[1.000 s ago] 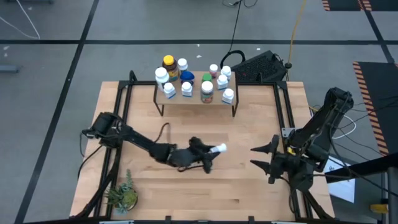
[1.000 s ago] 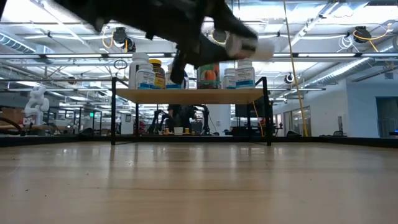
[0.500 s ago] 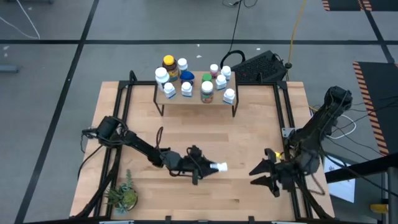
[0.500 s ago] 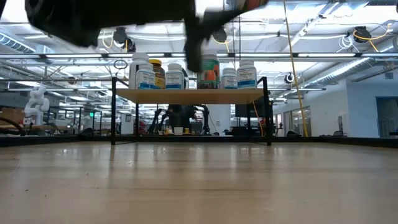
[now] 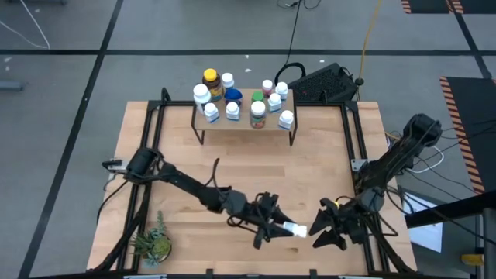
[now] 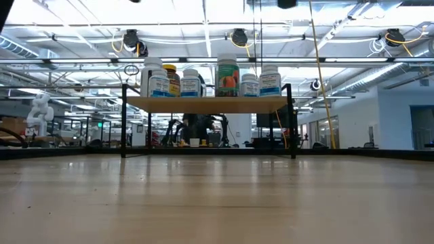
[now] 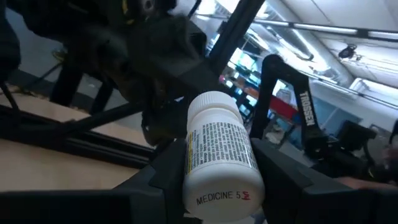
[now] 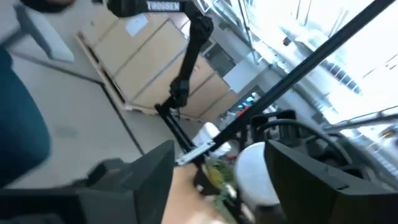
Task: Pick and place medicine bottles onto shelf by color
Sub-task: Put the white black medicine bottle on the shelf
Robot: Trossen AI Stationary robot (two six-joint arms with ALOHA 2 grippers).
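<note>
My left gripper (image 5: 280, 228) is shut on a white medicine bottle (image 5: 293, 229) with a printed label, near the table's near edge, right of centre. The bottle's white cap points toward my right gripper (image 5: 316, 231). That gripper is open, and its fingertips are just short of the cap (image 8: 255, 179). The shelf (image 5: 244, 118) stands on black legs at the far side. It carries several bottles, mostly white, plus an amber one (image 5: 210, 78), a blue one (image 5: 233, 96) and a green-capped one (image 5: 258, 109). My left gripper pinches the bottle's labelled body (image 7: 219, 163) between its two fingers, one on each side, near the base end. The fingers lie along the bottle. The bottle is lifted clear of the table, lying roughly level with its cap toward the table's right.
A small green potted plant (image 5: 153, 244) stands at the near left corner. Black frame rails (image 5: 155, 124) run along the table's left and right sides. A black keyboard-like object (image 5: 324, 82) lies beyond the far right corner. In the low view the shelf (image 6: 207, 104) shows at the far side.
My left gripper has carried the white bottle toward the table's near edge and right, keeping hold, and has left the low view. My right gripper has moved toward the near edge, up to the bottle's cap.
</note>
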